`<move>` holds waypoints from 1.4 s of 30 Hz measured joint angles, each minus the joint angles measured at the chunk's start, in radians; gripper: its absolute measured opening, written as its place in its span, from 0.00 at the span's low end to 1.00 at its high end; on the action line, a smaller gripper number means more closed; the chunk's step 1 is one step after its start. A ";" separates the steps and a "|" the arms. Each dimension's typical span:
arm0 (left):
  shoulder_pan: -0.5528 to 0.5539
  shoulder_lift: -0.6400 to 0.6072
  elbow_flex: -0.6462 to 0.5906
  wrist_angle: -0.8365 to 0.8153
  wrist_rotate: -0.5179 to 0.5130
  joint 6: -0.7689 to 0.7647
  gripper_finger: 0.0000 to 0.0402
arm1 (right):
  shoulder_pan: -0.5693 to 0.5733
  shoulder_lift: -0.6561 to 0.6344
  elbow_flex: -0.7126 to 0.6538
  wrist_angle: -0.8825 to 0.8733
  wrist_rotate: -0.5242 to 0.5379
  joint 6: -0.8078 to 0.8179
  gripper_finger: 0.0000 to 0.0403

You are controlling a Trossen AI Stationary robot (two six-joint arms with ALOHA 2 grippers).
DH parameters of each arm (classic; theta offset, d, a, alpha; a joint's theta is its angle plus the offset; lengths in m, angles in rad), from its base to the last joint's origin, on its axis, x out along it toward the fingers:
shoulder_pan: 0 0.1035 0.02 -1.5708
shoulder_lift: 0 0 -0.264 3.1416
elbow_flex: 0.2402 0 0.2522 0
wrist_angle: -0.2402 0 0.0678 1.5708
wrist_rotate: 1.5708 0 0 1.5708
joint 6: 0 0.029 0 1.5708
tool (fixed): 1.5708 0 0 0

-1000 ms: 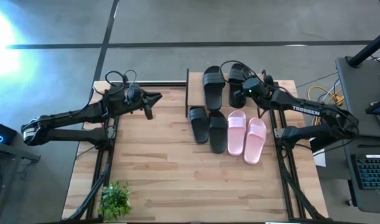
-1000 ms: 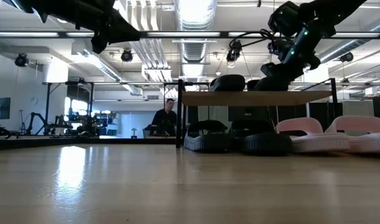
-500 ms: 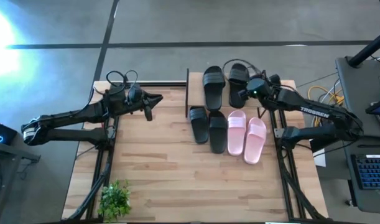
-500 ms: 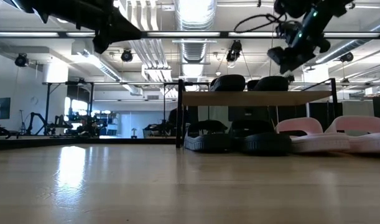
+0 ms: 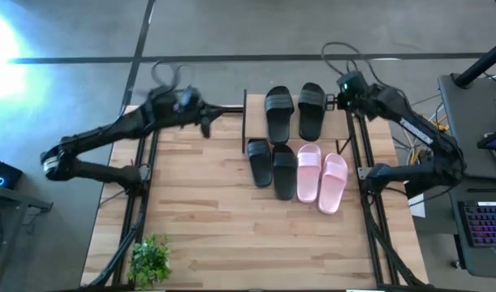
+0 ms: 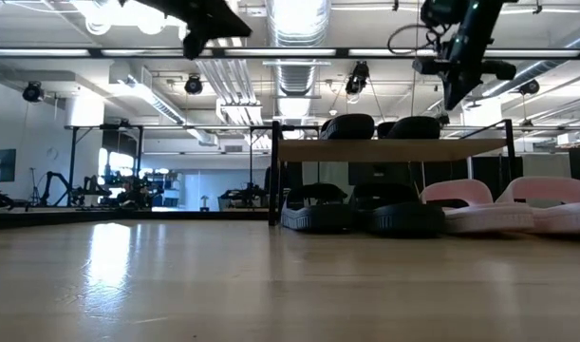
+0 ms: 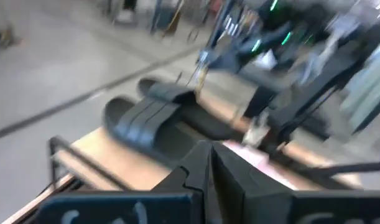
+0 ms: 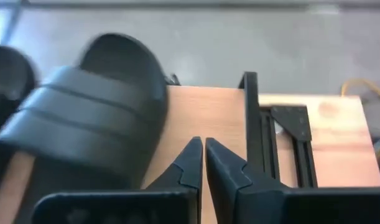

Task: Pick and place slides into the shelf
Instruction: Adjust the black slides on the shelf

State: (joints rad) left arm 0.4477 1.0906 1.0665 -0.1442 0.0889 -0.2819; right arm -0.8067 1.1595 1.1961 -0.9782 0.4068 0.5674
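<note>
Left claw (image 5: 205, 123) pressed together high over the desk's far left part; right claw (image 5: 342, 91) pressed together, holding nothing, by the shelf's right end.
Going left to right on the light wood desk (image 5: 199, 211): a small green plant (image 5: 148, 258) at the near edge, wide bare wood, then the shelf (image 6: 389, 149) at the far edge with two black slides (image 5: 295, 109) on top. Two black slides (image 5: 272, 165) and two pink slides (image 5: 321, 176) lie just in front. Grey floor lies beyond.

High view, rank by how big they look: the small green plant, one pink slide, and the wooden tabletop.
1. The wooden tabletop, by far the largest.
2. The pink slide and the green plant look too alike in area to rank; the slide is longer and narrower, the plant bushier.
</note>
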 joint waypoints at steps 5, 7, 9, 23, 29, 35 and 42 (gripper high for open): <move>0.120 0.257 0.241 -0.163 0.178 0.000 0.00 | -0.100 0.149 0.096 -0.081 -0.088 -0.066 0.03; 0.148 0.352 0.330 -0.198 0.241 -0.001 0.00 | -0.107 0.190 0.130 -0.092 -0.093 -0.109 0.03; 0.166 0.435 0.420 -0.250 0.259 0.002 0.00 | -0.110 0.224 0.157 -0.097 -0.096 -0.144 0.03; 0.189 0.893 0.956 -0.713 0.378 0.167 0.00 | -0.198 0.316 0.183 -0.154 -0.284 -0.203 0.03; 0.193 0.973 1.063 -0.748 0.387 0.236 0.00 | -0.206 0.321 0.183 -0.128 -0.284 -0.175 0.03; 0.197 1.000 1.069 -0.805 0.348 0.310 0.00 | -0.197 0.358 0.183 -0.094 -0.344 -0.167 0.03; 0.196 1.002 1.063 -0.804 0.317 0.351 0.00 | -0.150 0.401 0.187 -0.066 -0.368 -0.202 0.03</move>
State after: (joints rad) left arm 0.6442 2.0930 2.1296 -0.9482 0.4055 0.0691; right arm -0.9564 1.5604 1.3834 -1.0443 0.0387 0.3658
